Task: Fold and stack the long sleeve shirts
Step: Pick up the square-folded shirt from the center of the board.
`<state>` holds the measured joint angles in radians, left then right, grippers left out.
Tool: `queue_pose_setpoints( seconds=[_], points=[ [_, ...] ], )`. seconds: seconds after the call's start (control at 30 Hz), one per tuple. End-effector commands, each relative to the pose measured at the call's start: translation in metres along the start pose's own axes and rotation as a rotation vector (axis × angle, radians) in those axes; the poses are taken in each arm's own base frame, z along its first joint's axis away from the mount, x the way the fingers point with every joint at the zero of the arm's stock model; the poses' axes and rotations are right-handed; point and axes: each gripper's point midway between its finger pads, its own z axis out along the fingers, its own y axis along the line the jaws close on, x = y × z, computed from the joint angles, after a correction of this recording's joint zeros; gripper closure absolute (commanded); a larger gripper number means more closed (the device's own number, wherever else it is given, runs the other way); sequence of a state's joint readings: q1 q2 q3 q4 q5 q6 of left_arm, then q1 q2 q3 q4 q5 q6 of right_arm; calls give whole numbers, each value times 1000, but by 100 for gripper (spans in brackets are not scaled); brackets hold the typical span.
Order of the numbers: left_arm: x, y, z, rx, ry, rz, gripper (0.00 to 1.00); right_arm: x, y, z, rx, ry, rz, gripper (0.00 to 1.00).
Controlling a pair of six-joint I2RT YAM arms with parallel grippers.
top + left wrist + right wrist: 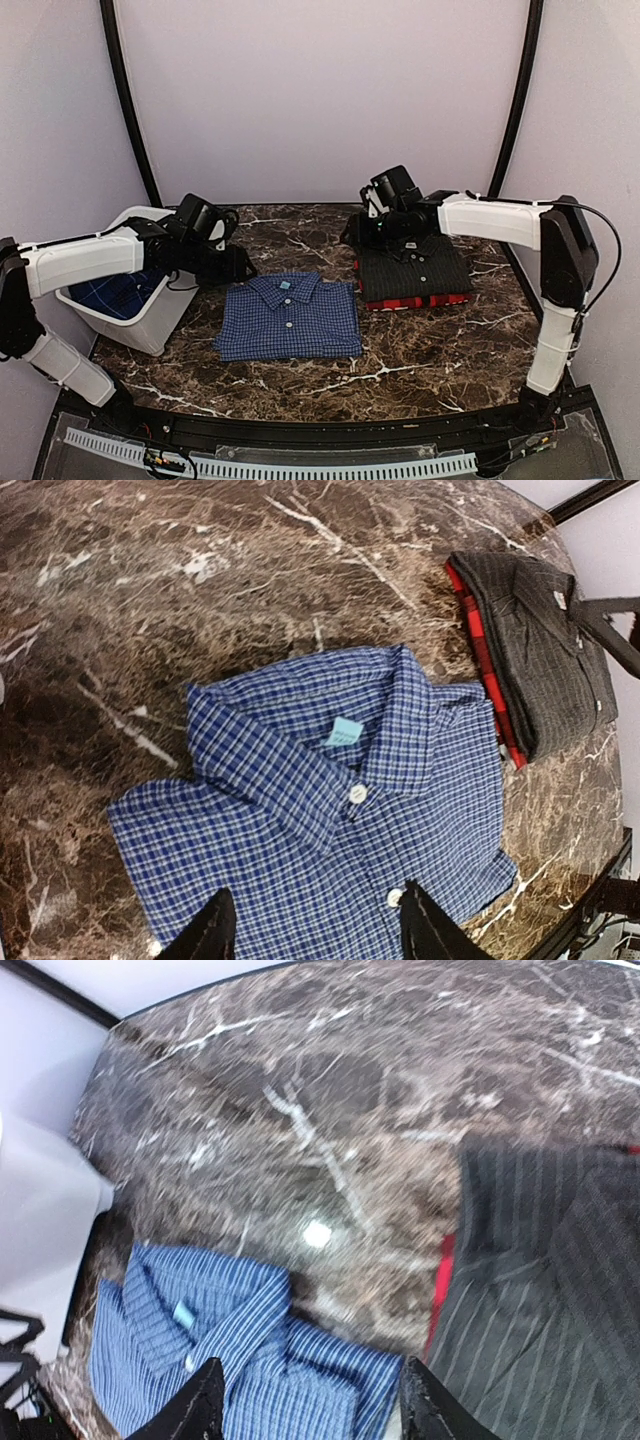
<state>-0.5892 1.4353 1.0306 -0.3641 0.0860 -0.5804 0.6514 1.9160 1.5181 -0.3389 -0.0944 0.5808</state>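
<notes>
the blue check shirt (289, 318) lies folded, collar to the far side, in the middle of the marble table (420, 350). to its right and a little farther back, the black pinstripe shirt (413, 265) lies folded on top of the red plaid shirt (415, 301), whose edge shows at the near and left sides. the left gripper (316, 900) hangs near the blue shirt's far left corner, jaws apart with nothing between them. the right gripper (311, 1375) hovers by the black shirt's far left corner, jaws also apart and empty. a white bin (150, 335) stands at the left edge, blue cloth (110, 292) inside.
</notes>
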Motion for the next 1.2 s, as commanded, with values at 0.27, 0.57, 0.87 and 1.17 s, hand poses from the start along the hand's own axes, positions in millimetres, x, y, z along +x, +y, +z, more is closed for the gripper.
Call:
queue_pose_setpoints(
  seconds=[0.27, 0.57, 0.87, 1.17],
  points=[
    [46, 58, -1, -151, 70, -69, 36, 106, 22, -17, 16, 101, -62, 39],
    [67, 76, 26, -192, 124, -114, 25, 149, 2, 9, 87, 169, -49, 37],
    [91, 85, 53, -189, 188, -146, 30, 174, -4, 35, 147, 220, -53, 39],
    [100, 83, 58, -157, 217, -158, 53, 192, -2, 46, 158, 253, -71, 49]
  ],
)
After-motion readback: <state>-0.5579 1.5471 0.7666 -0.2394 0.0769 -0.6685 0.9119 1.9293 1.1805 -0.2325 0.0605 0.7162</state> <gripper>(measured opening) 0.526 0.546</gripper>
